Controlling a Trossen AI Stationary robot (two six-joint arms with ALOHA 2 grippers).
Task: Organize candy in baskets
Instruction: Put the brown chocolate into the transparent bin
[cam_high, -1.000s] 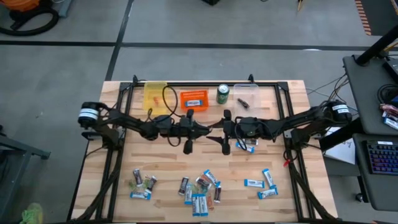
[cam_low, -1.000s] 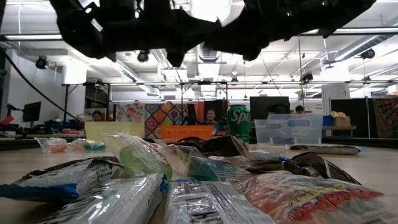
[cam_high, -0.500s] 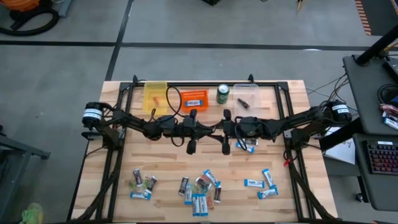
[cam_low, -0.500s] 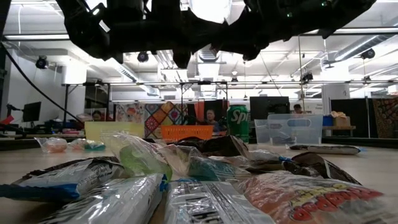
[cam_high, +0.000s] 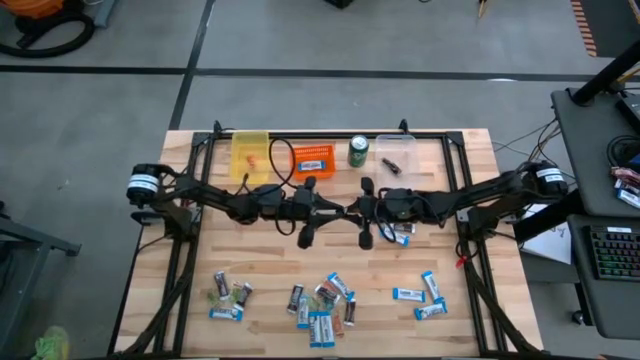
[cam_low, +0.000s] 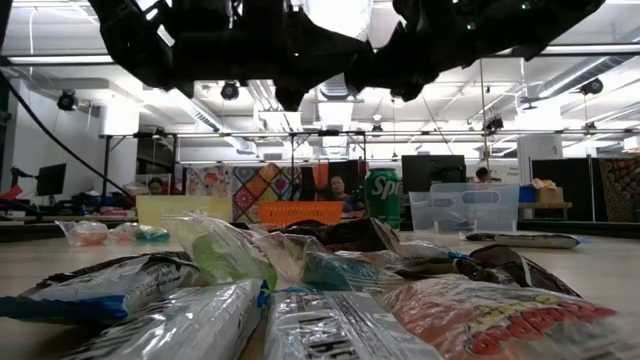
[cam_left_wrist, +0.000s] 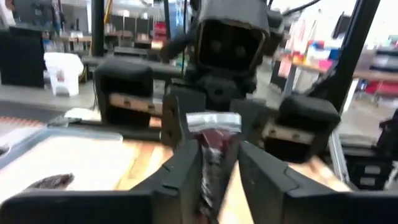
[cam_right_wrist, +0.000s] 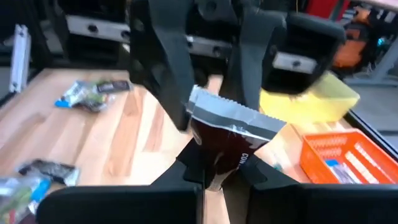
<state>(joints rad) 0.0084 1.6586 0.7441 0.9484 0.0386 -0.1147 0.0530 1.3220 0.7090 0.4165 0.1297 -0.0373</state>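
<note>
Overhead just shows two grippers meeting mid-table. Wrist cams tell more: left gripper (cam_left_wrist: 214, 165) opening to let go of a dark candy bar (cam_left_wrist: 213, 149), right gripper (cam_right_wrist: 214, 171) pinching the same bar (cam_right_wrist: 227, 140).

left gripper (cam_high: 330, 208) still close to right gripper (cam_high: 352, 210), mid-table

The table (cam_high: 470, 170) is made of pale wood planks with visible grain and a matt finish. The 3 baskets are of plastic: the yellow basket (cam_high: 250, 148) translucent, the orange basket (cam_high: 311, 159) opaque and slotted, the clear basket (cam_high: 395, 150) transparent. The green soda can (cam_high: 359, 150) is of glossy metal. The candy (cam_low: 330, 330) is wrapped in crinkled, shiny film. A dark brown mini bar (cam_right_wrist: 230, 140) with a silvery crimped foil edge is seen between matt black plastic fingers (cam_right_wrist: 158, 62). Both arms are finished in matt black.
</note>
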